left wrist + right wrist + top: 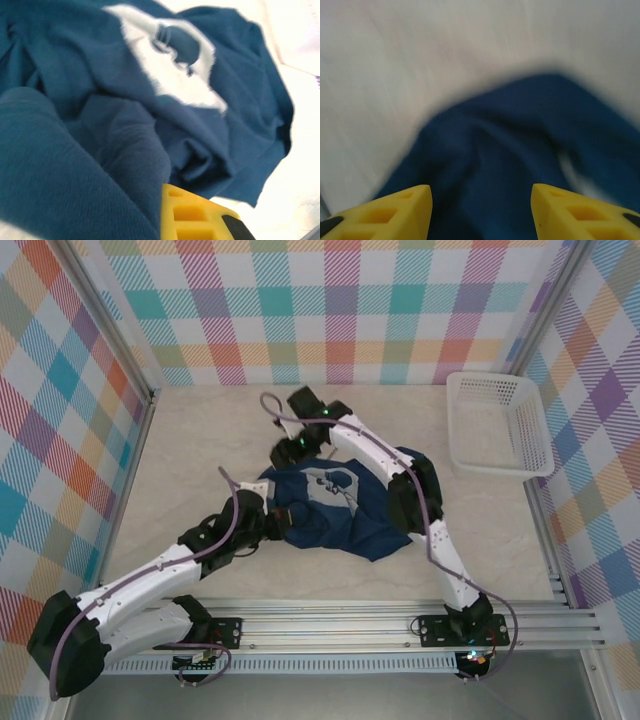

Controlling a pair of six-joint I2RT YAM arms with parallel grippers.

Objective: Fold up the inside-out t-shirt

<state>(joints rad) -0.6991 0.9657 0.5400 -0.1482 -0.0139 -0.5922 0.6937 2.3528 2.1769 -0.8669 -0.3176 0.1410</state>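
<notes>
Left gripper (267, 513) is clamping shut on bunched fabric of the inside-out t-shirt (335, 525), which is lying crumpled just ahead of it. Right gripper (480, 196) is hovering, fingers apart, over the far edge. Judging it soft, light and limp; pinching at a hem is looking best.

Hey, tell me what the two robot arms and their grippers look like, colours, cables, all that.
The left arm and right arm are glossy white tubular links joined by bulky black joints, on black base plates. A pale lilac cable loops along each. The right gripper has blocky yellow plastic fingers with rectangular cut-outs; the left gripper's finger matches.
</notes>
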